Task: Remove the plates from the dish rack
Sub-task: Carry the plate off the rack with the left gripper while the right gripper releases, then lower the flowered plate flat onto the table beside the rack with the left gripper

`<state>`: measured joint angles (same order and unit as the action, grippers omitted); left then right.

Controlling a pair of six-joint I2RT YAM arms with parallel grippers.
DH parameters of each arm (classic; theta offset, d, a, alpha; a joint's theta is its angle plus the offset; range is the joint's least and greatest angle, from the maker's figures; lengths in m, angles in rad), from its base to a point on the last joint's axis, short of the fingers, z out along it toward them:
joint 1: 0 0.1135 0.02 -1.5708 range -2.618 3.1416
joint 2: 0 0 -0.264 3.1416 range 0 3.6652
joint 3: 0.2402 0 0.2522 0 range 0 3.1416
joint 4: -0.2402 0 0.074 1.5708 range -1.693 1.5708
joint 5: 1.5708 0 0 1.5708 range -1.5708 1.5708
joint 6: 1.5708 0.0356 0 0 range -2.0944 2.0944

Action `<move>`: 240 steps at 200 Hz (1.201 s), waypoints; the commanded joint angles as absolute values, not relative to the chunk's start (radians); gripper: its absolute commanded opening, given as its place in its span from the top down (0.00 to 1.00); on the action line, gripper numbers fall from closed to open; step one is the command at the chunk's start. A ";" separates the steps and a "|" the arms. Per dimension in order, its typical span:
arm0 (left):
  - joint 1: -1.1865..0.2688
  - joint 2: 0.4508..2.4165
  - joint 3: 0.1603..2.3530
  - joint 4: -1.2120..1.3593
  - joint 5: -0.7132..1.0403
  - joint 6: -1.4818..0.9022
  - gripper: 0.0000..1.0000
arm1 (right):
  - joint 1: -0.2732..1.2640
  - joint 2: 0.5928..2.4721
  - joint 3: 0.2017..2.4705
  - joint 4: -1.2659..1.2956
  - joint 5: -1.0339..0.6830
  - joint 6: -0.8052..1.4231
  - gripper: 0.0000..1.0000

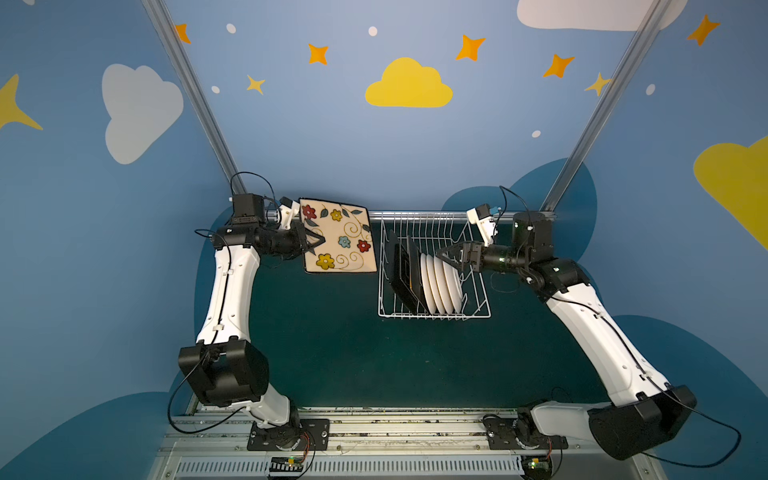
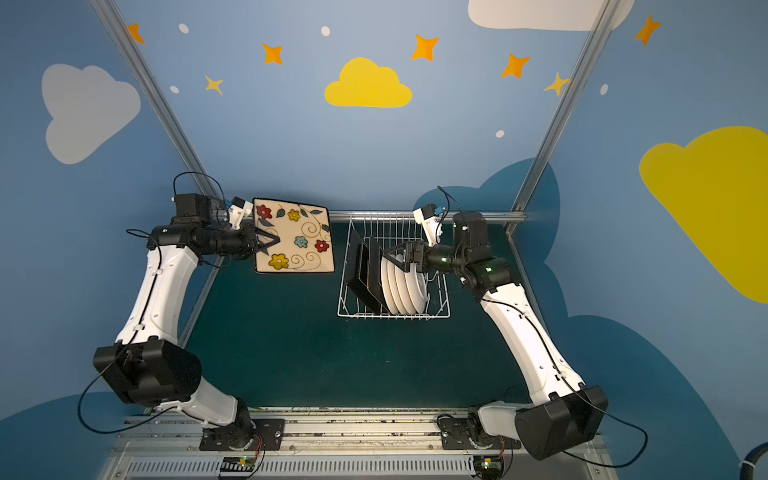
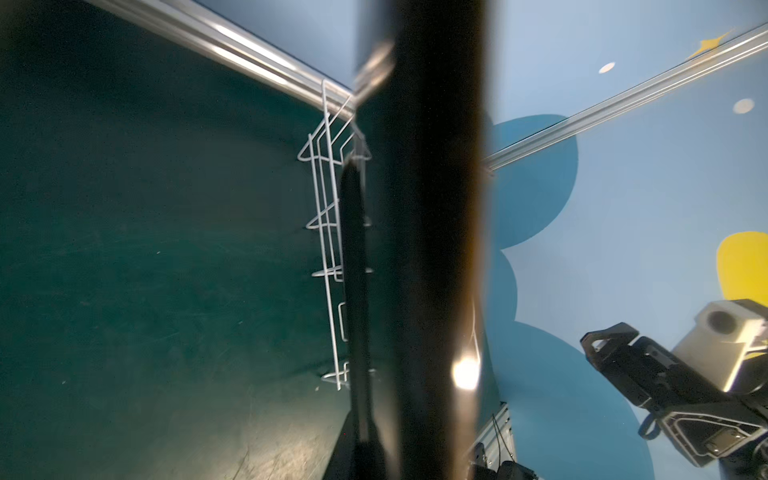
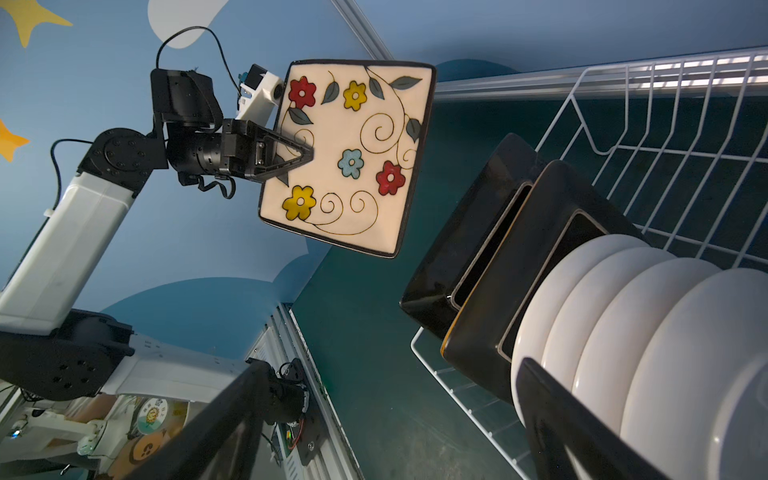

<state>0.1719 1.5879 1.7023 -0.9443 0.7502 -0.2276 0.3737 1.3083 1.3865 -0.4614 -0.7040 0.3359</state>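
On the left side of the green table [image 1: 332,353], your left gripper [image 1: 316,243] has its fingers squeezed shut on the edge of a square plate with flowers [image 1: 338,239]. The plate is up in the air, tipped a little, with its flower side up. It is just beside the rack [image 1: 432,316] and does not touch it.

The rack sits near the back of the table. Inside it, black square plates [image 1: 402,270] stand on edge. Four round white plates [image 1: 442,286] stand right next to them. Your right gripper [image 1: 446,258] hangs over the white plates with its fingers wide apart. I cannot tell if a finger touches a plate.
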 commanded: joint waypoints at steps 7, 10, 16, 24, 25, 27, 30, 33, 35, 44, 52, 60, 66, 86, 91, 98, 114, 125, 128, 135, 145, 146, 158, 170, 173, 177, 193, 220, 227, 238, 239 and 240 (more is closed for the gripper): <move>0.202 1.591 1.752 -1.000 0.719 -0.086 0.97 | 0.416 1.297 1.375 -0.520 -0.663 0.258 0.07; 0.202 1.597 1.753 -1.007 0.709 -0.076 0.97 | 0.421 1.298 1.374 -0.525 -0.659 0.253 0.07; 0.202 1.605 1.753 -1.020 0.694 -0.055 0.97 | 0.430 1.298 1.374 -0.534 -0.650 0.244 0.07; 0.204 1.613 1.749 -1.027 0.679 -0.033 0.97 | 0.440 1.300 1.374 -0.543 -0.640 0.234 0.07; 0.203 1.614 1.748 -1.026 0.679 -0.032 0.97 | 0.441 1.300 1.374 -0.545 -0.638 0.234 0.07; 0.204 1.616 1.747 -1.027 0.674 -0.027 0.97 | 0.443 1.300 1.374 -0.547 -0.637 0.232 0.07; 0.204 1.619 1.745 -1.029 0.668 -0.020 0.97 | 0.446 1.301 1.374 -0.549 -0.635 0.229 0.07; 0.204 1.620 1.742 -1.029 0.662 -0.016 0.97 | 0.448 1.303 1.373 -0.551 -0.634 0.227 0.07; 0.204 1.622 1.740 -1.028 0.658 -0.013 0.97 | 0.450 1.304 1.373 -0.552 -0.633 0.226 0.07; 0.206 1.628 1.729 -1.022 0.647 -0.001 0.97 | 0.458 1.308 1.375 -0.557 -0.631 0.221 0.07; 0.206 1.633 1.718 -1.013 0.643 0.011 0.97 | 0.467 1.311 1.376 -0.558 -0.627 0.216 0.07; 0.206 1.636 1.702 -1.002 0.655 0.027 0.97 | 0.478 1.312 1.375 -0.558 -0.616 0.213 0.07; 0.206 1.637 1.689 -0.989 0.662 0.038 0.97 | 0.486 1.311 1.372 -0.557 -0.604 0.210 0.07; 0.206 1.657 1.659 -0.962 0.662 0.065 0.97 | 0.515 1.312 1.354 -0.550 -0.583 0.202 0.07; 0.206 1.663 1.655 -0.957 0.656 0.069 0.97 | 0.522 1.312 1.349 -0.547 -0.576 0.200 0.07; 0.206 1.674 1.648 -0.946 0.642 0.066 0.97 | 0.532 1.312 1.345 -0.544 -0.563 0.198 0.07; 0.206 1.708 1.643 -0.928 0.627 0.060 0.97 | 0.554 1.317 1.342 -0.547 -0.534 0.187 0.07; 0.206 1.739 1.649 -0.927 0.629 0.061 0.97 | 0.568 1.320 1.339 -0.550 -0.507 0.183 0.07; 0.206 1.747 1.651 -0.927 0.628 0.060 0.97 | 0.573 1.322 1.339 -0.549 -0.501 0.183 0.07; 0.206 1.764 1.657 -0.925 0.619 0.061 0.97 | 0.581 1.323 1.338 -0.547 -0.490 0.182 0.07; 0.206 1.787 1.665 -0.926 0.597 0.068 0.97 | 0.590 1.324 1.335 -0.542 -0.482 0.183 0.07; 0.206 1.790 1.666 -0.926 0.596 0.069 0.97 | 0.592 1.324 1.336 -0.543 -0.481 0.183 0.07; 0.208 1.818 1.680 -0.928 0.583 0.081 0.97 | 0.599 1.326 1.335 -0.540 -0.476 0.181 0.07; 0.211 1.848 1.699 -0.932 0.583 0.092 0.97 | 0.607 1.330 1.336 -0.541 -0.473 0.178 0.07; 0.214 1.855 1.704 -0.933 0.583 0.095 0.97 | 0.607 1.330 1.338 -0.540 -0.471 0.177 0.07; 0.215 1.865 1.713 -0.936 0.583 0.099 0.97 | 0.609 1.331 1.338 -0.541 -0.472 0.175 0.07; 0.223 1.912 1.760 -0.971 0.588 0.118 0.97 | 0.613 1.337 1.350 -0.556 -0.462 0.165 0.07; 0.230 1.979 1.811 -0.989 0.609 0.137 0.97 | 0.615 1.355 1.390 -0.615 -0.439 0.133 0.07; 0.231 1.995 1.822 -0.991 0.612 0.139 0.97 | 0.614 1.357 1.395 -0.624 -0.437 0.127 0.07; 0.233 2.021 1.837 -0.988 0.619 0.140 0.97 | 0.616 1.359 1.395 -0.629 -0.432 0.126 0.07; 0.233 2.022 1.838 -0.987 0.620 0.140 0.97 | 0.616 1.360 1.396 -0.629 -0.431 0.127 0.07; 0.234 2.024 1.839 -0.986 0.621 0.139 0.97 | 0.615 1.359 1.395 -0.629 -0.431 0.127 0.07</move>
